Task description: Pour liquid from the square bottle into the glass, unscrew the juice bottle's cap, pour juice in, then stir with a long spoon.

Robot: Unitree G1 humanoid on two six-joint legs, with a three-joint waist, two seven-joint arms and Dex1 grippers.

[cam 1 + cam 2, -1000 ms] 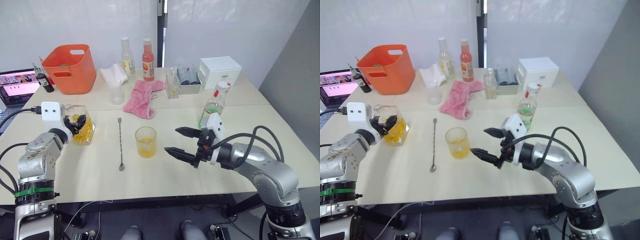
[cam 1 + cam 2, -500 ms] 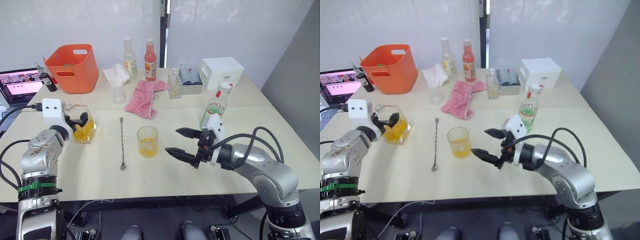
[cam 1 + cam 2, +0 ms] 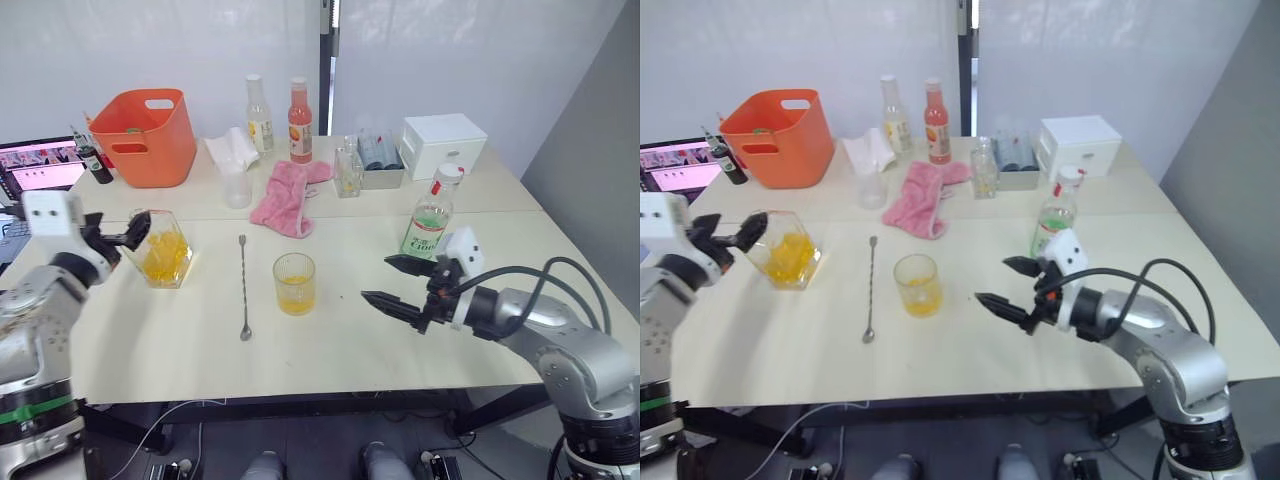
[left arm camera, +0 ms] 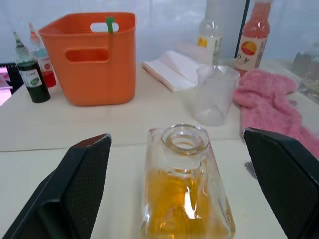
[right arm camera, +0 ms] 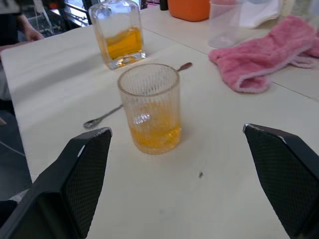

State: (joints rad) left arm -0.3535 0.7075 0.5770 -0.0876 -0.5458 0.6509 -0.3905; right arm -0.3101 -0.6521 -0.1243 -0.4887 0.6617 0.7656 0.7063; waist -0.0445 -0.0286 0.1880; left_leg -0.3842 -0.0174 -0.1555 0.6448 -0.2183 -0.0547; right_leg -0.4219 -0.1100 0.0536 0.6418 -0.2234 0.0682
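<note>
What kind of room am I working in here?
Probably a lab or office set up as a drink-mixing test bench: plain pale tables against white walls, an open laptop at the edge, an orange plastic bin.

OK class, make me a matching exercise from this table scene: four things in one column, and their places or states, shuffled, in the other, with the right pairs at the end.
Things
1. glass
2. long spoon
3. square bottle
4. juice bottle

Places or states
A. lying flat on the table, left of the glass
B. upright with its white cap on, behind the right hand
C. holds a little orange liquid at its bottom
D. uncapped, between the open fingers of the left hand

Pairs: 1-C, 2-A, 3-D, 4-B
</note>
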